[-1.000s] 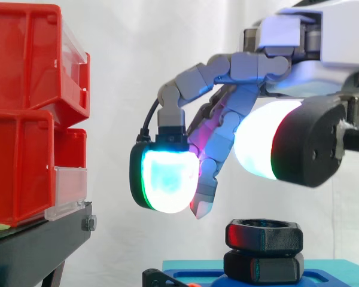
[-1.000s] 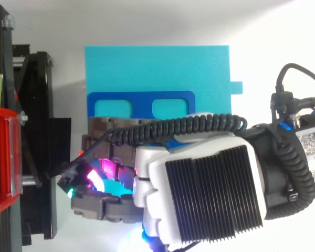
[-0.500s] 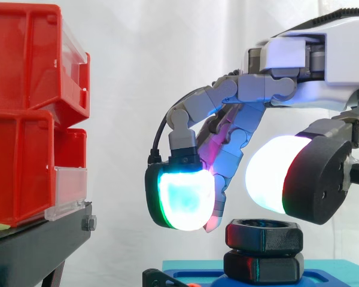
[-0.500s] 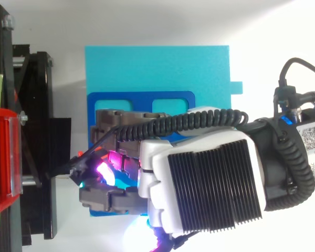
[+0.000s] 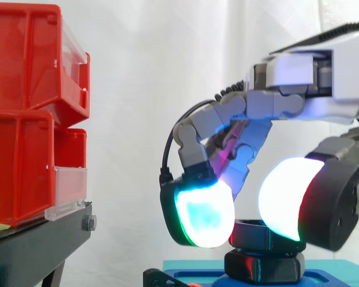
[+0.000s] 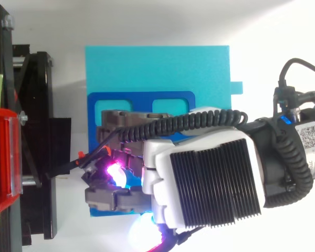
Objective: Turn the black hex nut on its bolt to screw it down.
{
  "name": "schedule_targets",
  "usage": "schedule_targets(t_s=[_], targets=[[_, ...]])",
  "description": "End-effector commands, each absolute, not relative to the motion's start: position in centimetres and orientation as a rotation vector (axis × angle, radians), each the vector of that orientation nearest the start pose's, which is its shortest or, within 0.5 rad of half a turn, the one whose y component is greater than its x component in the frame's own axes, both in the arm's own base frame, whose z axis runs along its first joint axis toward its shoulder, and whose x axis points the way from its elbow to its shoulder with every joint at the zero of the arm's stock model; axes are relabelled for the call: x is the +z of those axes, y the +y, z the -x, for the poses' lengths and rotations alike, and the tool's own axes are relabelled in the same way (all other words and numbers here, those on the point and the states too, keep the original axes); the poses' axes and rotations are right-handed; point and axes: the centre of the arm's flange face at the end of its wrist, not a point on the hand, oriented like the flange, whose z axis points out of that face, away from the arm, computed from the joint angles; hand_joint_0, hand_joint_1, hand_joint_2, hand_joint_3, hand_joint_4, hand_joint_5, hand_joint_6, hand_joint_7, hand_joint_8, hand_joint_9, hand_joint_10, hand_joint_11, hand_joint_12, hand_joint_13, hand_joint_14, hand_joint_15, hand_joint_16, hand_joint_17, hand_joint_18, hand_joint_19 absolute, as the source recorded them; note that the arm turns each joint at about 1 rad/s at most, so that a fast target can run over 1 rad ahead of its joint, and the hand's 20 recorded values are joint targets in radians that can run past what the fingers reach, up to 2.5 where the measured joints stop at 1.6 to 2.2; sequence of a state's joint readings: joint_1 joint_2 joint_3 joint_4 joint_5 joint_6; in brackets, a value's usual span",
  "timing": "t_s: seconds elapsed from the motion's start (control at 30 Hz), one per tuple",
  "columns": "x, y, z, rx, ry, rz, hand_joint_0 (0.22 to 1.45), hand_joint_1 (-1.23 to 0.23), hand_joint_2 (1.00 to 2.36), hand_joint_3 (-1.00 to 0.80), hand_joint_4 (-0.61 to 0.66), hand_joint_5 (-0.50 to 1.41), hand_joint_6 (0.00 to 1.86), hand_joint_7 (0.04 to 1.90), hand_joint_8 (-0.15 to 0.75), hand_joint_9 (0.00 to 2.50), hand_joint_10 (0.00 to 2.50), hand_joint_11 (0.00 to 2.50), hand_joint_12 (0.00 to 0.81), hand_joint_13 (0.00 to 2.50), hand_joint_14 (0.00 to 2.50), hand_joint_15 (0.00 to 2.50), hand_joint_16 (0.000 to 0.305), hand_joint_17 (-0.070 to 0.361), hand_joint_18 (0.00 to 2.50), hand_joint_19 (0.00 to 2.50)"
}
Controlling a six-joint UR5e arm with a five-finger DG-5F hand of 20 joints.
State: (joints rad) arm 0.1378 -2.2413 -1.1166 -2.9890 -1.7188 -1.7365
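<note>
Side view: the hand (image 5: 287, 104) has been lowered, and the black hex nut (image 5: 256, 233) is now pinched between its glowing pads (image 5: 203, 215), ready for turning.

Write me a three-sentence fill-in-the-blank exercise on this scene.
The stacked bins on the left are ____. In the side view, the hand reaches in from the ____ edge. Its glowing pads pinch the upper ____ nut.
Missing words: red; right; black.
</note>
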Motion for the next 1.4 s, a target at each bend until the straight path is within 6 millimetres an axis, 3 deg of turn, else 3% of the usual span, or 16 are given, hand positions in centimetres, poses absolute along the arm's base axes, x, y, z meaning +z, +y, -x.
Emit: schedule_targets(t_s=[0.0, 0.27, 0.87, 1.37], targets=[[29.8, -1.7, -74.7, 0.098, 1.59, 0.356, 0.53, -0.31, 1.0, -0.5, 0.2, 0.0, 0.5, 1.44, 0.303, 1.09, 0.01, 0.31, 0.314, 0.89, 0.01, 0.23, 0.038, 0.085, 0.78, 0.35], [30.0, -2.0, -74.8, 0.1, 1.583, 0.358, 0.53, -0.31, 1.0, -0.5, 0.19, 0.01, 0.5, 1.53, 0.302, 1.09, 0.01, 0.32, 0.312, 0.89, 0.01, 0.23, 0.038, 0.085, 0.78, 0.35], [30.0, -3.2, -74.7, 0.11, 1.577, 0.366, 0.53, -0.31, 1.0, -0.5, 0.19, 0.0, 0.54, 1.47, 0.304, 1.09, 0.01, 0.31, 0.31, 0.9, 0.01, 0.23, 0.037, 0.084, 0.78, 0.35], [30.0, -6.7, -74.2, 0.111, 1.571, 0.389, 0.53, -0.31, 1.0, -0.5, 0.2, 0.0, 0.55, 1.47, 0.307, 1.1, 0.01, 0.31, 0.31, 0.9, 0.01, 0.23, 0.037, 0.084, 0.78, 0.35]])
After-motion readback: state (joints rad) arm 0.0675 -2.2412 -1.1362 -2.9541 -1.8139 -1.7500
